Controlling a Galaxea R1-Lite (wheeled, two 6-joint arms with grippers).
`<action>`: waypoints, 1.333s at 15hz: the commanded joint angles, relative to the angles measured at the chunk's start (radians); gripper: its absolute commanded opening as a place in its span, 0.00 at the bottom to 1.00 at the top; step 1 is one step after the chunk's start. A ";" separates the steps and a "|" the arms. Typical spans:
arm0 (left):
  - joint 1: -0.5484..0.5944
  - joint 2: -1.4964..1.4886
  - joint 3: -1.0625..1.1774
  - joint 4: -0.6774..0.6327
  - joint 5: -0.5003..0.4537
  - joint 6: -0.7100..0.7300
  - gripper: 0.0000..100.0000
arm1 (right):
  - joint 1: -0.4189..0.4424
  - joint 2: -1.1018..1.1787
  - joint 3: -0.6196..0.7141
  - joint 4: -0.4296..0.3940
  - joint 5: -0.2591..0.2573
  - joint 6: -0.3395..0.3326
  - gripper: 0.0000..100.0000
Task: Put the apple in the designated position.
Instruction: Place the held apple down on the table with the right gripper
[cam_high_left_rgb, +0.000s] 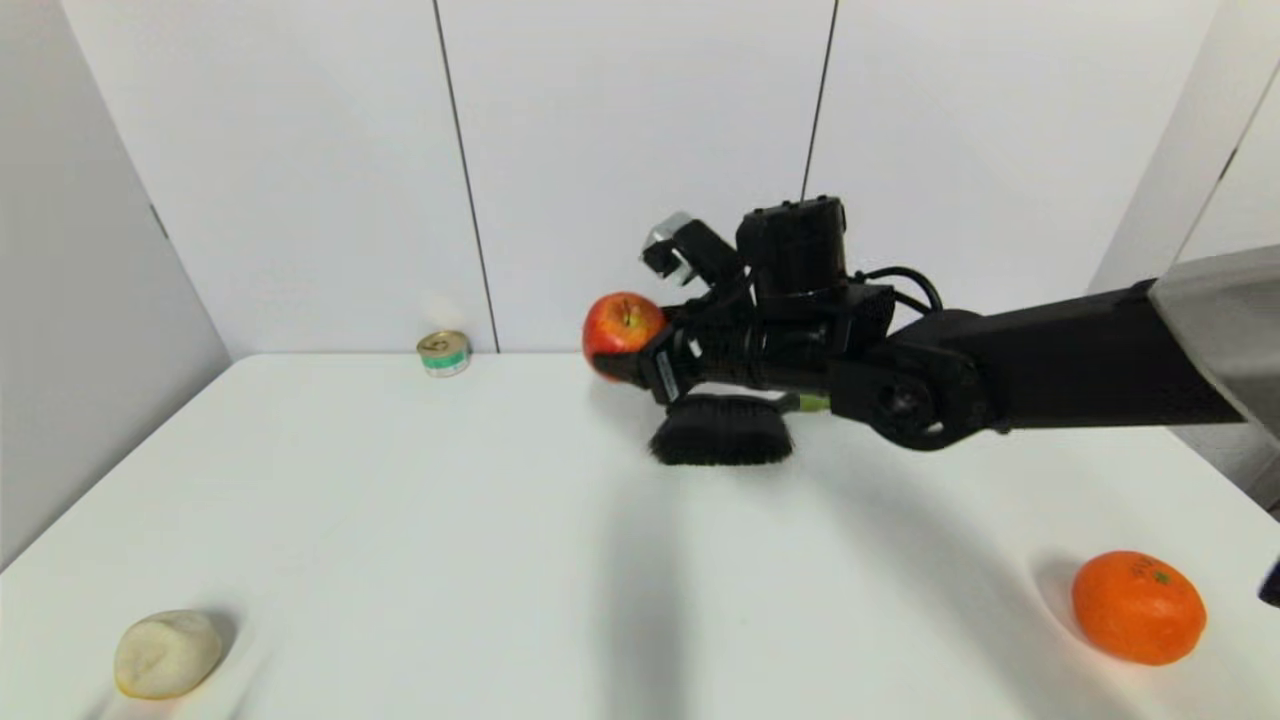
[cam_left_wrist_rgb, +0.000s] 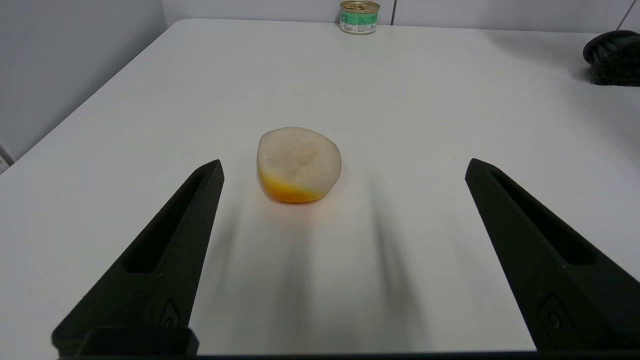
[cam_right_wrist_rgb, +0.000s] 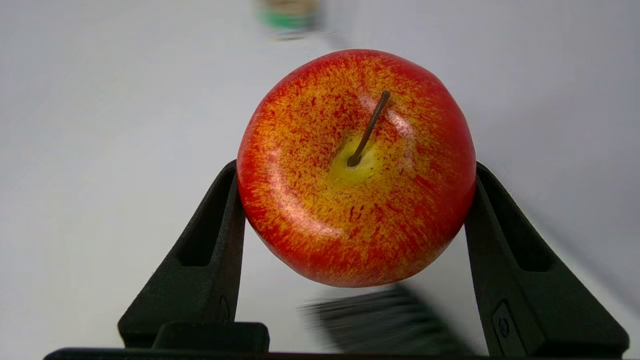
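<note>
White surface (cam_high_left_rgb: 450, 520) is lying before pale wall panels. Right gripper (cam_high_left_rgb: 640, 350), reaching in from the right, is pinching the apple (cam_high_left_rgb: 622, 325) between its jaws, holding it in the air above a black brush (cam_high_left_rgb: 722, 432). Left gripper (cam_left_wrist_rgb: 345, 250) is hovering, jaws spread, near a pale beige lump (cam_left_wrist_rgb: 299, 164).

A plain white table (cam_high_left_rgb: 420, 520) fills the lower part of the head view, its surface smooth and faintly glossy, with soft grey shadows lying across it. Behind its far edge rises a pale wall of flat white panels (cam_high_left_rgb: 640, 150), split by thin dark vertical seams. A grey side wall (cam_high_left_rgb: 80, 300) closes the left, and an angled white panel (cam_high_left_rgb: 1180, 140) stands at the right. The light is even and diffuse.
</note>
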 joint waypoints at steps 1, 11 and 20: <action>0.000 0.000 0.000 0.001 0.001 0.000 1.00 | -0.170 0.168 -0.164 -0.007 -0.004 -0.003 0.00; 0.000 0.001 0.000 0.001 0.001 0.000 1.00 | -0.277 0.272 -0.150 0.012 0.005 0.002 0.00; 0.000 0.001 0.000 0.001 0.001 0.000 1.00 | -0.264 0.229 -0.110 0.011 0.005 0.004 1.00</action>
